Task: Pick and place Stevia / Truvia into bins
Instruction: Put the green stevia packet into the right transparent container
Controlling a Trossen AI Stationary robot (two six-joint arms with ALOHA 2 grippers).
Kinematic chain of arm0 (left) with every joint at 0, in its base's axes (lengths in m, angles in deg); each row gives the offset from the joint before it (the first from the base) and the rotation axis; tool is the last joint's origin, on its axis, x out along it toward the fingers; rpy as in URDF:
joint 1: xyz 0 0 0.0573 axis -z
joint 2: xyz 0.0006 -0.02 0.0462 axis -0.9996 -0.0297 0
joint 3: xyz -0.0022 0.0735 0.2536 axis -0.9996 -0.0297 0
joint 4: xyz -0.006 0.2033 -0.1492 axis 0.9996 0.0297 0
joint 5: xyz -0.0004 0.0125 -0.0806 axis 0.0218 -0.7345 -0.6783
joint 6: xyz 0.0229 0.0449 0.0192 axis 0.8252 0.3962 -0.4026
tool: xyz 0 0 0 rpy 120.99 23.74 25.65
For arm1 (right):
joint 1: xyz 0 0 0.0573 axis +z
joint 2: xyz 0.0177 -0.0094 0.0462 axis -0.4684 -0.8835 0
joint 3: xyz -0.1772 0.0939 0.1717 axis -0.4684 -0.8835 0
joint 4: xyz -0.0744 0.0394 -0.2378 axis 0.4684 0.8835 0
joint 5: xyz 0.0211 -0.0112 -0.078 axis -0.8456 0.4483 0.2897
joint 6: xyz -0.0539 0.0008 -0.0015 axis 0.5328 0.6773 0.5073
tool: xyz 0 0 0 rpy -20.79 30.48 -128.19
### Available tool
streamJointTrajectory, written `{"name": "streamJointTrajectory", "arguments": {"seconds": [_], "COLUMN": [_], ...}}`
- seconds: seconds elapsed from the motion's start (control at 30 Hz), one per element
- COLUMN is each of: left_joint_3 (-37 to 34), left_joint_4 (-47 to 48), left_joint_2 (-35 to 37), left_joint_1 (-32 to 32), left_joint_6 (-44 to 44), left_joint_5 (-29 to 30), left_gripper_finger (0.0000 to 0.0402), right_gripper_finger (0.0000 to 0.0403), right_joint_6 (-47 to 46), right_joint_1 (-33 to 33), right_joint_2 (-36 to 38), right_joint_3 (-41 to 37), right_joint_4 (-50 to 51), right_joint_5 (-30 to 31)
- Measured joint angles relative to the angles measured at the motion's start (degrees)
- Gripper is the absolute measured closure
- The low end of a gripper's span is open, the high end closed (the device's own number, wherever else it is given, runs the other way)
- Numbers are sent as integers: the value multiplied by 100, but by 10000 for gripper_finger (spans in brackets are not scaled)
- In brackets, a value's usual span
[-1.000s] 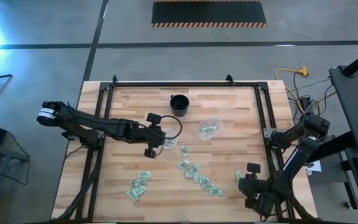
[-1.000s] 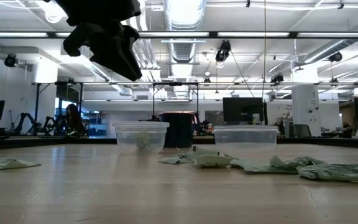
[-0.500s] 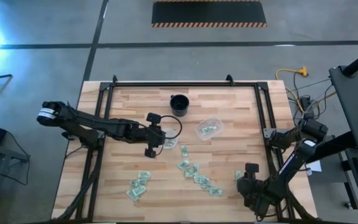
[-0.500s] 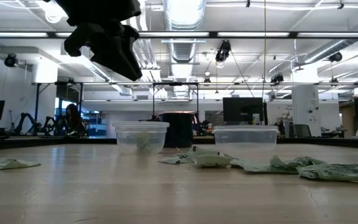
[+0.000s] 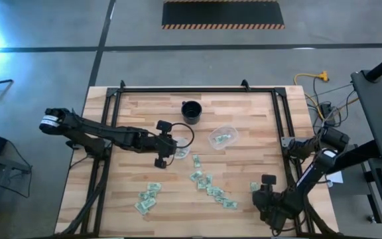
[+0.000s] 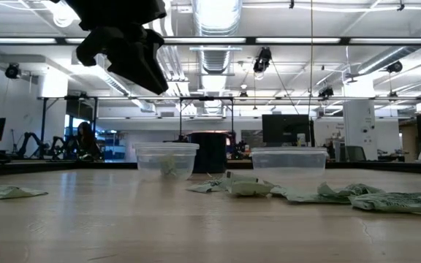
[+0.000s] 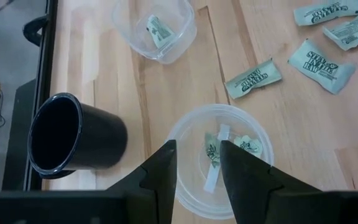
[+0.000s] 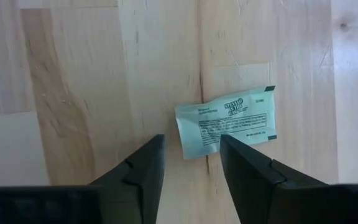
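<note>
I'm hovering my right gripper [image 8: 190,163], fingers spread, over a flimsy paper Stevia packet [image 8: 226,129] — planning on pinching its near short edge — left gripper [image 7: 197,163] gapped, empty.

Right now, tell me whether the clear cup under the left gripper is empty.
Not empty. In the left wrist view the clear cup holds a few green-and-white sweetener packets, seen between the open fingers of the left gripper above it.
</note>
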Motion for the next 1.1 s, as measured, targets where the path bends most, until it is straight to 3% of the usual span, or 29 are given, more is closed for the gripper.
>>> {"name": "streamJointTrajectory", "arguments": {"seconds": [0.73,1.1], "left_joint_3": [-39,-39], "left_joint_4": [-20,-26], "left_joint_2": [0,0], "left_joint_1": [0,2], "left_joint_6": [-4,-8], "left_joint_5": [0,-1], "left_gripper_finger": [295,295], "right_gripper_finger": [292,356], "right_joint_6": [-61,-63], "right_joint_1": [-121,-122], "right_joint_2": [15,11], "right_joint_3": [-218,-237], "right_joint_4": [-131,-219], "right_joint_5": [-121,-215]}}
